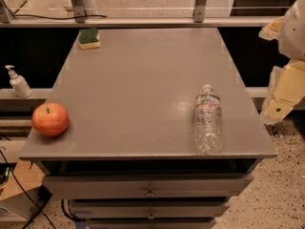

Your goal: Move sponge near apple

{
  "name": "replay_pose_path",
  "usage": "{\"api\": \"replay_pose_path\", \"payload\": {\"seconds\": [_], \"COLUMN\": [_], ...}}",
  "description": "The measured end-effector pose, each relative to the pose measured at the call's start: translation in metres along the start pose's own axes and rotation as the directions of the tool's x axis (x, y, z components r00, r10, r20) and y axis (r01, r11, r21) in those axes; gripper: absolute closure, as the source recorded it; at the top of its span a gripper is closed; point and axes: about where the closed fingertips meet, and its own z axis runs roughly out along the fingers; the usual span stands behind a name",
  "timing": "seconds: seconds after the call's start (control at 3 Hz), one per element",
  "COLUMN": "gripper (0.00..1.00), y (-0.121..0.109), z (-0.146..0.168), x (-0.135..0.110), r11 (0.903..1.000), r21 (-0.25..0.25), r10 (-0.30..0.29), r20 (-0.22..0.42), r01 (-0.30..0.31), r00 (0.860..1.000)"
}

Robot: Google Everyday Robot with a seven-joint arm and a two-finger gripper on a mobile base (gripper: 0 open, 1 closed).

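The sponge (89,37), dark green on top with a yellow base, lies at the far left corner of the grey table (143,80). The red-orange apple (50,119) sits at the near left corner, close to the left edge. The two are far apart, along the table's left side. My gripper (282,95), with cream-coloured parts, hangs off the table's right edge at mid depth, beside the table and far from both sponge and apple. It holds nothing that I can see.
A clear plastic water bottle (208,124) lies on its side on the near right part of the table. A white pump dispenser (19,82) stands on a ledge to the left. Drawers (149,187) sit under the front edge. A rail runs behind the table.
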Motion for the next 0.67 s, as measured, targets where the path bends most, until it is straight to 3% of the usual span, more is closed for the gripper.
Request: {"api": "replay_pose_path", "payload": {"seconds": [0.33,0.67], "gripper": [0.0,0.0], "y": [-0.006,-0.015], "z": [0.01,0.032], "x": [-0.02,-0.049], "r11": [0.9992,1.0], "r21": [0.001,-0.003], "r10": [-0.041,-0.003], "r20": [0.092,0.217], "r01": [0.041,0.003], "r00": [0.995,0.976]}}
